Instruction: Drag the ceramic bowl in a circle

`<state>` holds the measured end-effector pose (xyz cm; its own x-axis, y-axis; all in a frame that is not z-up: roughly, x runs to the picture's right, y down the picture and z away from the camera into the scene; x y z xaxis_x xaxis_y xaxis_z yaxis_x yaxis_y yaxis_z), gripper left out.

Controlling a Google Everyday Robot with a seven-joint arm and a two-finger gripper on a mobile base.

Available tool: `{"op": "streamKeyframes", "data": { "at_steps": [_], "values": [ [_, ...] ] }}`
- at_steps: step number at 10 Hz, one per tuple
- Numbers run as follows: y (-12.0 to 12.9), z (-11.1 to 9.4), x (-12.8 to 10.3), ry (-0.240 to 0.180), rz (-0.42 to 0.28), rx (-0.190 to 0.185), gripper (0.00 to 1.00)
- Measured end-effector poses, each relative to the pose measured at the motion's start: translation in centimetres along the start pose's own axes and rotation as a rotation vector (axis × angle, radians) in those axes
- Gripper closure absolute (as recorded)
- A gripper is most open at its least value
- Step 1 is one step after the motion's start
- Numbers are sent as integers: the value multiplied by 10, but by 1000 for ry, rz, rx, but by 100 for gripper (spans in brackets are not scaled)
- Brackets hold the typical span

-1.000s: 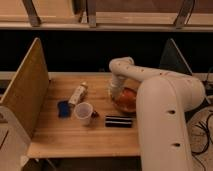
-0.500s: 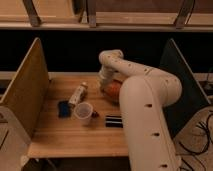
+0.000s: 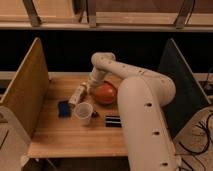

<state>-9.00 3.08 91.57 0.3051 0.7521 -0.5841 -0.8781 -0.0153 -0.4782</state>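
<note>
The ceramic bowl (image 3: 105, 93) is orange-red and sits on the wooden table (image 3: 60, 135), near its middle toward the back. My white arm reaches over from the right and bends down to the bowl's left rim. The gripper (image 3: 93, 84) is at the bowl's upper left edge, touching or just inside the rim. The arm hides part of the bowl's upper left side.
A white cup (image 3: 83, 113) stands in front of the bowl. A blue object (image 3: 63, 108) lies to its left, a white box (image 3: 78, 93) behind it, a dark flat bar (image 3: 113, 120) to its right. Wooden and dark side panels wall the table.
The arm has swung leftward across the table, and the bowl has moved left with it, from the right side toward the middle.
</note>
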Motion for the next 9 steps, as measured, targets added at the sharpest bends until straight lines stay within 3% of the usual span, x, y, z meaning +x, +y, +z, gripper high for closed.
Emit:
{"op": "streamKeyframes", "data": {
  "at_steps": [2,4,9],
  "values": [
    [1,4,6,1,17,-32,44],
    [4,4,11,6,10,-39,24],
    [18,-7,14,10,-51,-34,20]
  ]
}}
